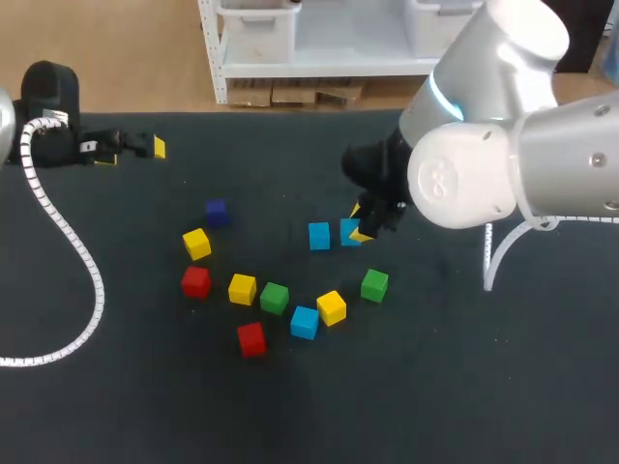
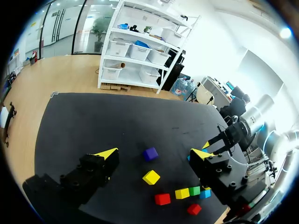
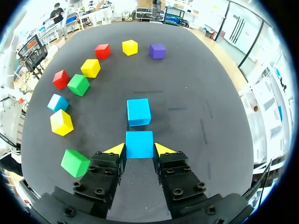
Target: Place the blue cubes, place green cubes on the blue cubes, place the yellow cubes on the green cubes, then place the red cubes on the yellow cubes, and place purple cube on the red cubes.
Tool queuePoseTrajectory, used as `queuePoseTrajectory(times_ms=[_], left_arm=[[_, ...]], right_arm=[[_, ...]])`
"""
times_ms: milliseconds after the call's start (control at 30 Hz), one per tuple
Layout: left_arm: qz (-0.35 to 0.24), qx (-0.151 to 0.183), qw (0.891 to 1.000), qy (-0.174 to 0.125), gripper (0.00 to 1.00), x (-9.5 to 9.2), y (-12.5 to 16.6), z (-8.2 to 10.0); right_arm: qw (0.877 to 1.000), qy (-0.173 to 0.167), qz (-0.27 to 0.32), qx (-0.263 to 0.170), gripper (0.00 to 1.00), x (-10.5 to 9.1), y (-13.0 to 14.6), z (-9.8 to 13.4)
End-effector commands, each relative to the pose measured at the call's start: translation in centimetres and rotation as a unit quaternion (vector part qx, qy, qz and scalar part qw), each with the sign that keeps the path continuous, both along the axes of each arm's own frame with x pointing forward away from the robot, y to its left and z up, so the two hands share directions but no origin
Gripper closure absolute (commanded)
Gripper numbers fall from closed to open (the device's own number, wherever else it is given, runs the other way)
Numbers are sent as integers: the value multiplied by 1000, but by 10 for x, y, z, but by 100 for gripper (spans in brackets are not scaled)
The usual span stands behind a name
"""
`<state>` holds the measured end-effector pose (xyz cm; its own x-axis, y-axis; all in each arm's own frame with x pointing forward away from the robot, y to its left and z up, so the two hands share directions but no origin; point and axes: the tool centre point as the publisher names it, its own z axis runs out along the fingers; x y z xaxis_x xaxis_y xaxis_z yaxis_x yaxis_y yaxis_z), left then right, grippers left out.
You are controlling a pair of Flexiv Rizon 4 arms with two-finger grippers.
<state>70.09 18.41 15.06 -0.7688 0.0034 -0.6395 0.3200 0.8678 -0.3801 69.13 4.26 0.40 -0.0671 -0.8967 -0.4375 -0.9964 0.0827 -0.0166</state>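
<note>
Eleven cubes on the dark table (image 1: 503,387), counted by colour.

- **Purple:** one purple cube (image 1: 216,212), used as the landmark.
- **Blue:** three.
  - The gripped blue cube (image 3: 139,142) sits on the table well to the right of the purple cube.
  - The second blue cube (image 1: 319,236) is just beside it, on the purple cube's side.
  - The third blue cube (image 1: 305,322) is farther from the purple cube, toward the robot.
- **Yellow:** three yellow cubes (image 1: 196,244) (image 1: 242,288) (image 1: 331,307), the closest just robot-side of the purple cube.
- **Green:** two green cubes (image 1: 274,298) (image 1: 374,285).
- **Red:** two red cubes (image 1: 195,281) (image 1: 251,339). Green and red are all robot-side of the purple cube.

The right gripper (image 3: 139,149) pinches the gripped blue cube from both sides. The left gripper (image 1: 132,152) has its fingers spread with nothing between them, well left of the purple cube.
</note>
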Motion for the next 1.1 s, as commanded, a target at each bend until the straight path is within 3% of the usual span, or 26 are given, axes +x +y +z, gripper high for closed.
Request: queuePoseTrajectory(times_ms=[33, 1100], left_arm=[[0, -1, 1000, 0, 0, 0, 0, 0], [0, -1, 1000, 0, 0, 0, 0, 0]], right_arm=[[1000, 3, 0, -4, 100, 3, 2, -2], [1000, 8, 5, -6, 100, 5, 4, -8]])
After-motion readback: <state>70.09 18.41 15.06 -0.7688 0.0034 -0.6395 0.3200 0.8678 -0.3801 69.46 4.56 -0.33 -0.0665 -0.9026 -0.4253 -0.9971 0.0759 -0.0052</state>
